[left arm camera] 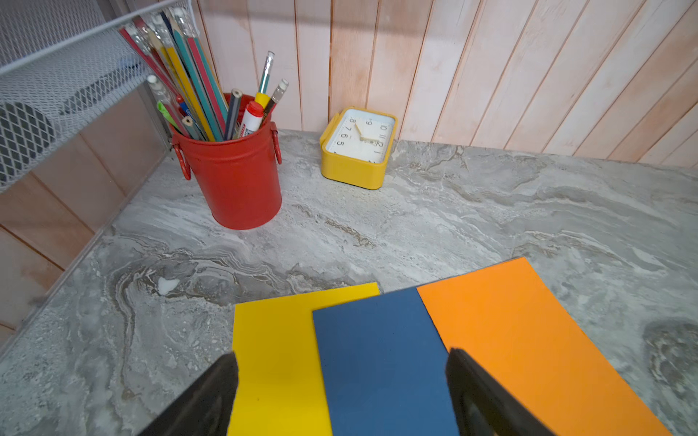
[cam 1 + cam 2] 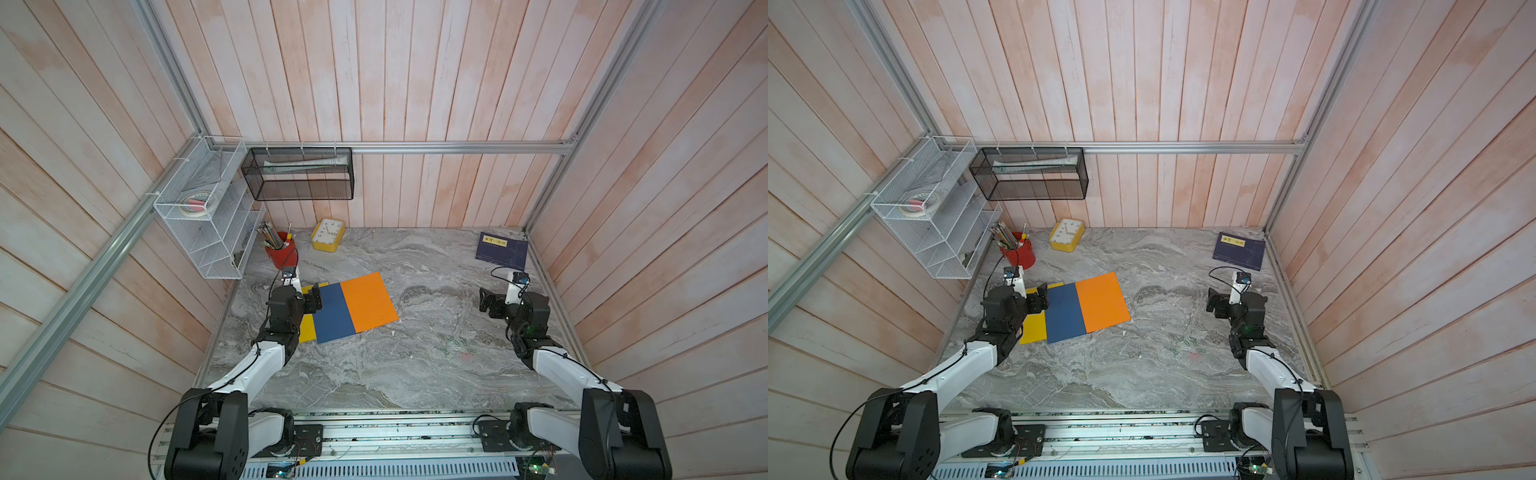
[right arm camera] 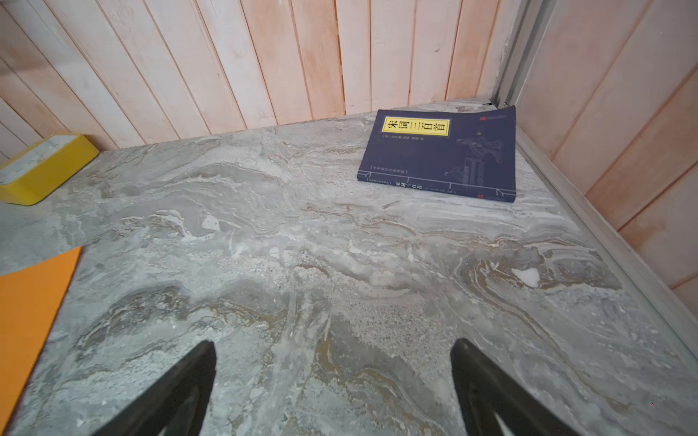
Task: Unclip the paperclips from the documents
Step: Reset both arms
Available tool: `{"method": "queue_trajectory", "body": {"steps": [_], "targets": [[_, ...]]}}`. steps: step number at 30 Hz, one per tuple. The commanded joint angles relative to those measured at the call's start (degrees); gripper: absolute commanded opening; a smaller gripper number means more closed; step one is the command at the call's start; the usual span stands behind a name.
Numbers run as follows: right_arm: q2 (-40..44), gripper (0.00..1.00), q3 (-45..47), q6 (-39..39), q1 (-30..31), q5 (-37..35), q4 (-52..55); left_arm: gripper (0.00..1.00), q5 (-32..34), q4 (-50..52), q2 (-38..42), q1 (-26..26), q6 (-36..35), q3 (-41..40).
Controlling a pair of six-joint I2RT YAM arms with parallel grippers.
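Observation:
Three documents lie overlapped on the marble table, left of centre: a yellow sheet (image 2: 307, 330), a blue sheet (image 2: 332, 311) and an orange sheet (image 2: 368, 301). My left gripper (image 2: 316, 297) hovers open over their far left part; in the left wrist view its jaws stand wide apart above the yellow sheet (image 1: 279, 358) and blue sheet (image 1: 381, 358), with nothing between them. Several loose paperclips (image 2: 455, 345), green and reddish, lie on the bare table at the right front. My right gripper (image 2: 484, 299) is open over bare marble (image 3: 332, 264), holding nothing. I see no clip on the sheets.
A red pencil cup (image 2: 282, 251) and a yellow clock (image 2: 327, 235) stand at the back left. A navy book (image 2: 502, 249) lies in the back right corner. A white wire rack (image 2: 203, 208) and a black mesh shelf (image 2: 299, 174) hang on the walls.

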State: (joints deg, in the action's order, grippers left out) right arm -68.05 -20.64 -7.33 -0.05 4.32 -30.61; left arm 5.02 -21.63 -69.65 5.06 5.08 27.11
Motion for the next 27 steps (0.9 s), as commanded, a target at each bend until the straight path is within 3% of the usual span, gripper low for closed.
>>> {"method": "queue_trajectory", "body": {"steps": [1,6,15,27], "targets": [[-3.1,0.98,1.1,2.0,-0.5,-4.3,-11.4,0.89,1.8,-12.4,-1.9,-1.4,-2.9,-2.3],[-6.6,0.98,2.7,3.4,-1.1,-7.4,-18.6,0.89,2.0,-21.5,-7.6,-2.5,-3.9,-4.5],[-12.2,0.98,6.1,3.8,-4.2,-4.9,-32.0,0.89,4.4,-35.7,-15.0,-3.3,-4.5,-8.2],[-20.9,0.98,8.5,4.3,-4.3,-1.6,-45.2,0.89,4.0,-40.0,-17.6,-4.0,-3.8,-9.2]]}}
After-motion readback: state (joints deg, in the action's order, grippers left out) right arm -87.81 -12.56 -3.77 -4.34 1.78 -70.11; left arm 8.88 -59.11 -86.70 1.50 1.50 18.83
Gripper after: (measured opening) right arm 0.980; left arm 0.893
